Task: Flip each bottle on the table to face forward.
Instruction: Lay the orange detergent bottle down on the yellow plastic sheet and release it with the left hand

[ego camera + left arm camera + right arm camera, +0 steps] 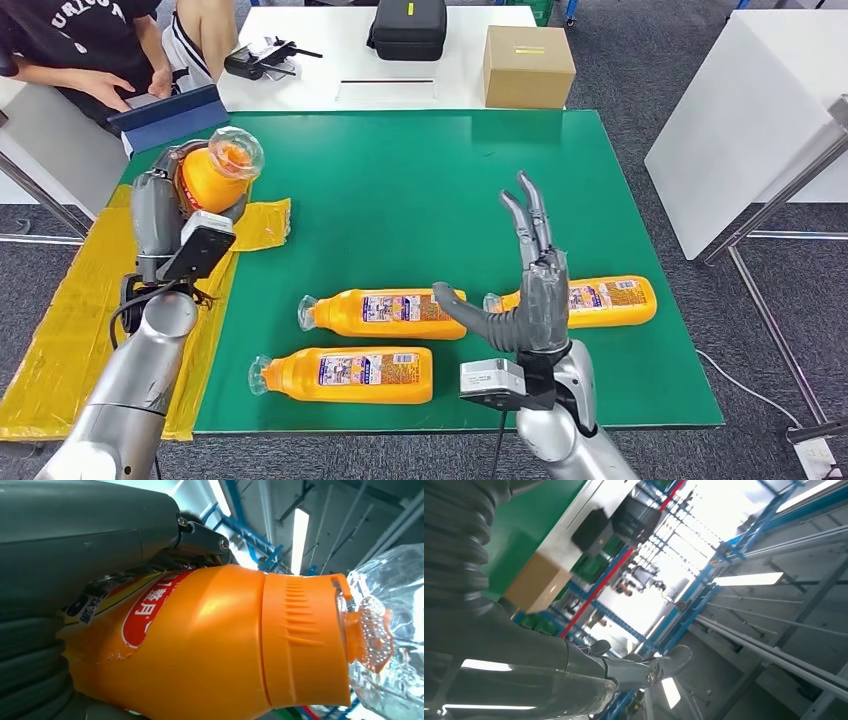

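My left hand (165, 200) is raised over the table's left edge and grips an orange bottle (218, 172) with a clear cap, tilted up toward the camera. The left wrist view shows that bottle (210, 645) close up against the grey hand (75, 545). Three more orange bottles lie on their sides on the green table (420, 170): one in the middle (385, 313), one nearer the front edge (345, 375), one at the right (605, 300). My right hand (530, 290) is lifted above the front of the table, fingers spread and pointing up, holding nothing.
A yellow sheet (70, 320) drapes over the table's left side. Behind the green table stands a white table with a cardboard box (527, 66), a black case (407, 28) and a controller (258, 60). A person (90, 50) sits at the back left. Another white table (750, 110) stands at right.
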Controlling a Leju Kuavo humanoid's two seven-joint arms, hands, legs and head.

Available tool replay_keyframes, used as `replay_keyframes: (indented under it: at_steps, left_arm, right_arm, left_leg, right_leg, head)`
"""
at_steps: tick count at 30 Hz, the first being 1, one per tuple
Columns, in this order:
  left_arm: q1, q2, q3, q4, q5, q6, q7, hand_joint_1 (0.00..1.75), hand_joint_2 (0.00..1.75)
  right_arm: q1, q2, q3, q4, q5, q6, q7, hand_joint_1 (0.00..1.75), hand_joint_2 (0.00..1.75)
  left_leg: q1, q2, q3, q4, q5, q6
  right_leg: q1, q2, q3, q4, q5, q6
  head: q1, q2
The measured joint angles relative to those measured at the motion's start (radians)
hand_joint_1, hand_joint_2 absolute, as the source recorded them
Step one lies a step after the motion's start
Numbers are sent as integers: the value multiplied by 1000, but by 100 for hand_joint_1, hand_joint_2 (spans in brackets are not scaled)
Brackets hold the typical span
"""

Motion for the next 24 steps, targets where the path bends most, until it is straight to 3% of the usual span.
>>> replay_keyframes:
  at_steps: [13,24]
  left_arm:
    - [-105,83,-21,278,-378,95,25,175,175]
    - [-163,120,-60,441,-462,107,19,175,175]
  right_arm:
    - [112,-134,-137,-62,-20,-52,-5,0,175]
    - [146,-177,-181,-78,-32,-54,-18,0,175]
  left_leg:
    - [0,0,0,0,0,0]
    - [0,1,0,0,0,0]
  right_leg:
    - [0,0,-1,0,0,0]
    - [0,1,-1,0,0,0]
  head:
    - [0,0]
    - [0,0]
